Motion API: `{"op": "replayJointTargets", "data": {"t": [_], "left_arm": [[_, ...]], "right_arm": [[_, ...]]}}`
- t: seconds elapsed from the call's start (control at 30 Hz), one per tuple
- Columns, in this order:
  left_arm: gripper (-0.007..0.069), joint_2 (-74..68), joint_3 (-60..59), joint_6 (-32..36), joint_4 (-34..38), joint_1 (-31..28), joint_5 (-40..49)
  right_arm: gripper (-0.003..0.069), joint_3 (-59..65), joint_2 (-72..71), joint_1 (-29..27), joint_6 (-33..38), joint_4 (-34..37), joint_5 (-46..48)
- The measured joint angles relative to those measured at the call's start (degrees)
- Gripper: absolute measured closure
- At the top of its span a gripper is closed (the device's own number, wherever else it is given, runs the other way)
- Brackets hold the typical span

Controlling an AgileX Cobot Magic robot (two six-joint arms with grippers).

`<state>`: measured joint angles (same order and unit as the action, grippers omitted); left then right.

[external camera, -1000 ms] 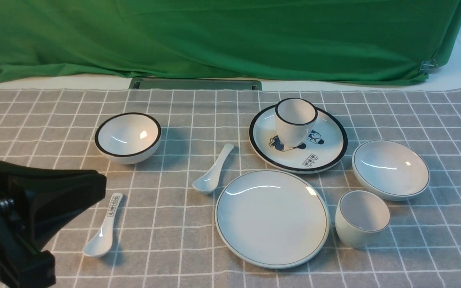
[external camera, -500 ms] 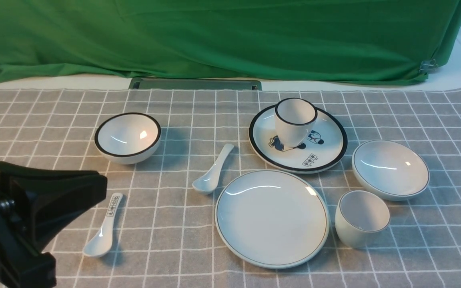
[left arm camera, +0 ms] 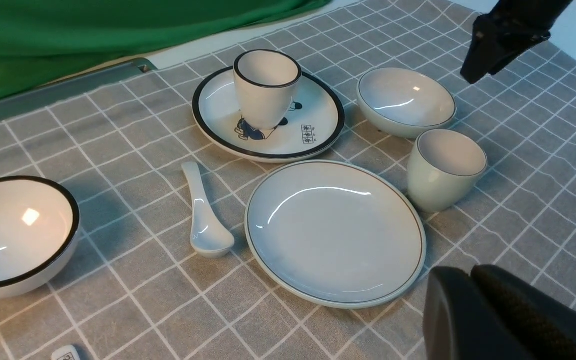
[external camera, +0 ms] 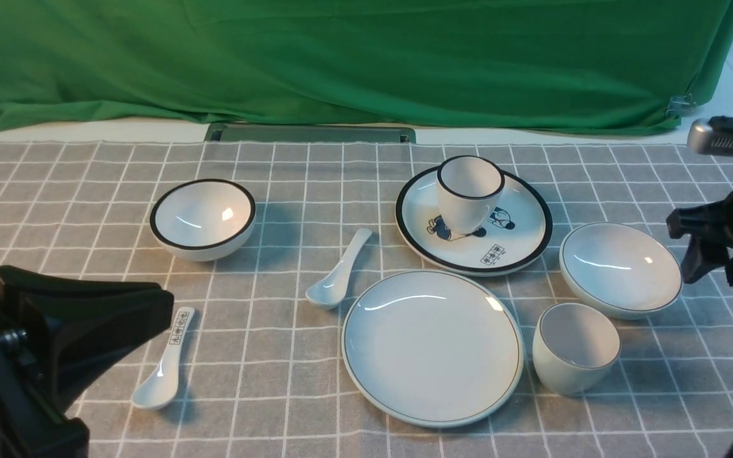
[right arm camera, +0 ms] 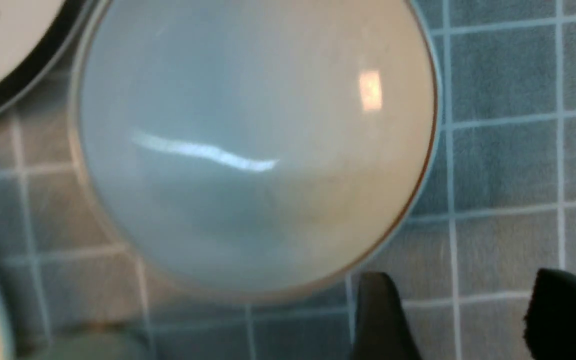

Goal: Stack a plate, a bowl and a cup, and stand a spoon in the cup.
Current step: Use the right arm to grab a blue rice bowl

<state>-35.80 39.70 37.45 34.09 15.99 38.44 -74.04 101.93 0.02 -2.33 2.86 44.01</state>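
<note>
Bowl [external camera: 621, 268] at right of frame, not yet stacked: right claw [external camera: 713, 270] hovers beside its rim, jaws spread, apparently to grasp it; left claw [external camera: 156, 305] rests closed, lower left.

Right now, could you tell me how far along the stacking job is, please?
Only the black-rimmed cup looks stacked, on the patterned plate: the plain plate, bowl, cup and spoon lie separately on the cloth. In hand: the open right gripper hovers beside the bowl, holding nothing; the left gripper is shut and empty. Left: bowl onto plate, cup into bowl, spoon into cup.
</note>
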Motion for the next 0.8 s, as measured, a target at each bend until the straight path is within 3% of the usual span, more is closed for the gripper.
{"op": "replayJointTargets", "data": {"t": [0.47,0.63,0.7,0.8], "left_arm": [[0.0607,0.0,0.0,1.6,0.0,0.0,-0.2],[0.0607,0.0,0.0,1.8,0.0,0.0,-0.2],[0.0607,0.0,0.0,1.8,0.0,0.0,-0.2],[0.0607,0.0,0.0,1.8,0.0,0.0,-0.2]], "right_arm": [[0.0226,-9.7,14.7,-0.9,-1.0,4.3,-0.2],[0.0329,-9.8,14.9,-0.9,-0.4,4.3,0.4],[0.0403,-9.8,15.0,-0.9,-0.1,4.3,0.5],[0.0428,-9.8,15.3,-0.9,-0.1,4.3,0.5]]}}
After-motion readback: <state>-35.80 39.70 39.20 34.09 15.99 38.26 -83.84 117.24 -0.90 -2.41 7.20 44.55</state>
